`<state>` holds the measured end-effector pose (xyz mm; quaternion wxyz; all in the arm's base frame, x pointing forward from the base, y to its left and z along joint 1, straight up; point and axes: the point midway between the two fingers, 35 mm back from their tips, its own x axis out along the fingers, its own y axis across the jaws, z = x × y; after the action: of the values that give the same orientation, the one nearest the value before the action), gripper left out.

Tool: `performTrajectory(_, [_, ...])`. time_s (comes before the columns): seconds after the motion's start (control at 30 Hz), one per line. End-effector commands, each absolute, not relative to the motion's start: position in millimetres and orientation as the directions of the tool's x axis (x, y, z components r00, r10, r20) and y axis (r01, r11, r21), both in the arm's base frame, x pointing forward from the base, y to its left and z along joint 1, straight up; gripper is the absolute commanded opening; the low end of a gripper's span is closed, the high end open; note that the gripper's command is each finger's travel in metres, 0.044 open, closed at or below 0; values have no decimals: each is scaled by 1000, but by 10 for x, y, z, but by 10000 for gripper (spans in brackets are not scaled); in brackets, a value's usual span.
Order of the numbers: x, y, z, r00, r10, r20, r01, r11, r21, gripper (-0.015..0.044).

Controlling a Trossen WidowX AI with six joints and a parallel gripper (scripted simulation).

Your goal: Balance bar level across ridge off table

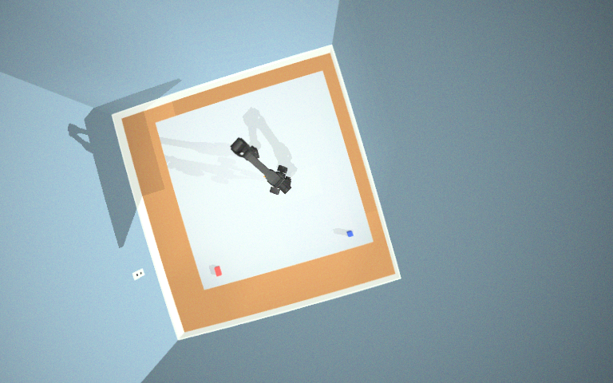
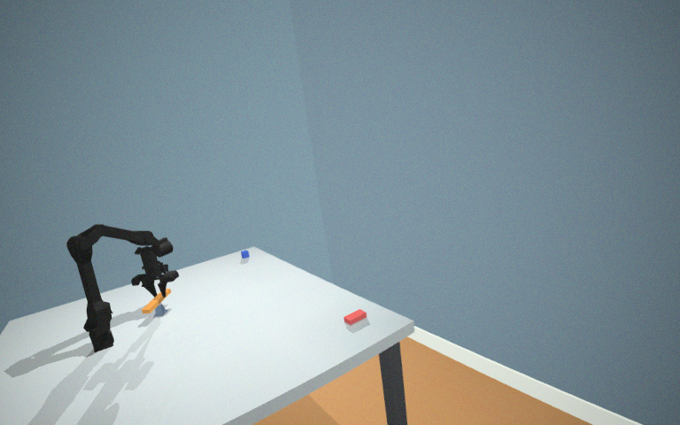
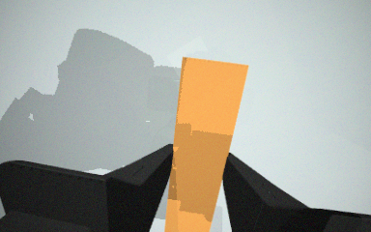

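My gripper (image 2: 159,297) (image 3: 198,154) is shut on the orange bar (image 2: 150,305) (image 3: 213,99), gripping it across its width. In the exterior view the bar is right above the small blue-grey ridge (image 2: 159,312), and hides the ridge's top. I cannot tell whether the bar touches the ridge. The bar shows clear of the table there. In the wrist view the bar runs from the bottom edge up between the fingers, and the ridge is not plainly visible. In the top view the arm covers nearly all of the bar and the ridge.
A red block (image 1: 217,270) (image 2: 355,316) lies near one corner of the white table (image 1: 270,234) (image 2: 260,351). A small blue cube (image 1: 350,233) (image 2: 244,253) stands near another corner. Both are well away from the gripper. Shadows of the arm fall on the table.
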<state>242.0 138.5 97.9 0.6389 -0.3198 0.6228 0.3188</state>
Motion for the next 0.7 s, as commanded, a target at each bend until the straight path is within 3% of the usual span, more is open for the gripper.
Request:
performTrajectory(0.0, [2419, 1390, 974, 20, 12, -1000, -804, 595, -9, 0])
performTrajectory(0.67, [2419, 1390, 957, 20, 12, -1000, -804, 595, -9, 0])
